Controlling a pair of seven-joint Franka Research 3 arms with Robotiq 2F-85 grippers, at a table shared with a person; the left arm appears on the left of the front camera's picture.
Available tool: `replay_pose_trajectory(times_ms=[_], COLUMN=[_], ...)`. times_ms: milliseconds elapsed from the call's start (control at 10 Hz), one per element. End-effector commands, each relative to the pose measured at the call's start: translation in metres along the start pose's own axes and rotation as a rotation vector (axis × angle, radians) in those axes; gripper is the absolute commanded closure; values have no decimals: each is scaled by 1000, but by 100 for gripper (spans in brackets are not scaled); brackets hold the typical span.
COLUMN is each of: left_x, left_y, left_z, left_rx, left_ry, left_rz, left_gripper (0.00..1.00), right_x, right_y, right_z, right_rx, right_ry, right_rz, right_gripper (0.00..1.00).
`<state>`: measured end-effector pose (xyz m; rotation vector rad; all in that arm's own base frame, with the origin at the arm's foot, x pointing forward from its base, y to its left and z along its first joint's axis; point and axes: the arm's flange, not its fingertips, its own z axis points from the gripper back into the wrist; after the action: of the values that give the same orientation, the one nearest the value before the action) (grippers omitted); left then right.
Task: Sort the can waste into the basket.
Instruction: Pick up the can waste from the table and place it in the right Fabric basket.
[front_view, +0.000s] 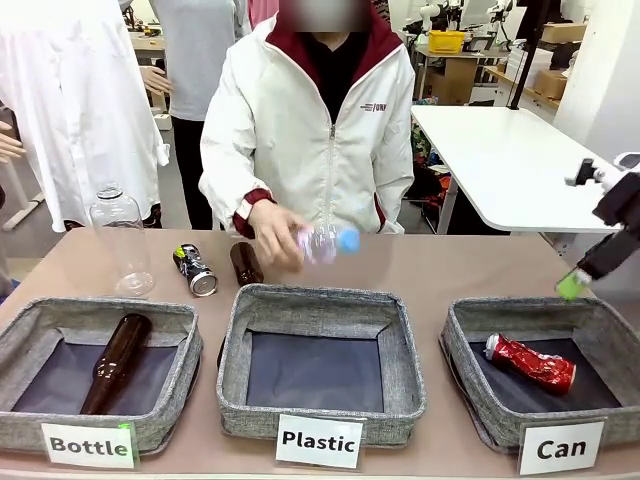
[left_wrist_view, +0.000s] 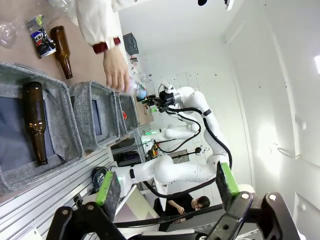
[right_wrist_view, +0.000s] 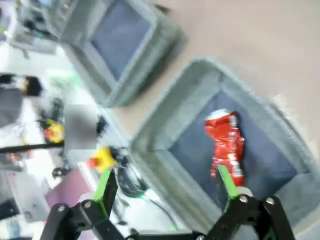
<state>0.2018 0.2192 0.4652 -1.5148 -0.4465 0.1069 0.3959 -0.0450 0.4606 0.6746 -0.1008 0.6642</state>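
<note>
A crushed shiny red can (front_view: 530, 362) lies inside the grey basket (front_view: 470, 318) fronted by the "Can" card. My right gripper (front_view: 574, 285) hovers just above that basket's far right rim. In the right wrist view the gripper (right_wrist_view: 166, 183) is open with nothing between its fingers, and the red can (right_wrist_view: 227, 147) lies below in the basket (right_wrist_view: 165, 125). A black can (front_view: 196, 270) with a silver end lies on the table behind the left baskets. It appears again as the black can (left_wrist_view: 40, 37) in the left wrist view, where my left gripper (left_wrist_view: 167, 187) is raised, open and holding nothing.
The person's hand (front_view: 272, 232) holds a clear plastic bottle (front_view: 325, 243) above the "Plastic" basket (front_view: 320, 300). A brown bottle (front_view: 245, 262) lies on the table, and another brown bottle (front_view: 115, 362) lies in the "Bottle" basket (front_view: 185, 330). A tall clear bottle (front_view: 120, 240) stands at the far left.
</note>
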Motion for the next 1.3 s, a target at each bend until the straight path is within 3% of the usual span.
replay_pose_trajectory(times_ms=[0,200,400,500,1200], left_x=[1,1,1,1,1], left_y=[-1,-1,-1,-1,-1], left_z=[-1,-1,-1,-1,-1], left_rx=[-15,-15,-15,-15,-15], left_ry=[-10,-10,-10,-10,-10], left_rz=[-15,-15,-15,-15,-15], left_gripper=[0,0,0,0,0], right_x=[4,-9,-21,-23,-23], right_y=[-23,-48,-66,-51,-51], right_z=[28,36,38,34,34], right_rx=[517,760,860,470,470], right_ry=[-568,-699,-772,-283,-283], right_rz=[-595,-603,-650,-350,-350], right_gripper=[0,0,0,0,0])
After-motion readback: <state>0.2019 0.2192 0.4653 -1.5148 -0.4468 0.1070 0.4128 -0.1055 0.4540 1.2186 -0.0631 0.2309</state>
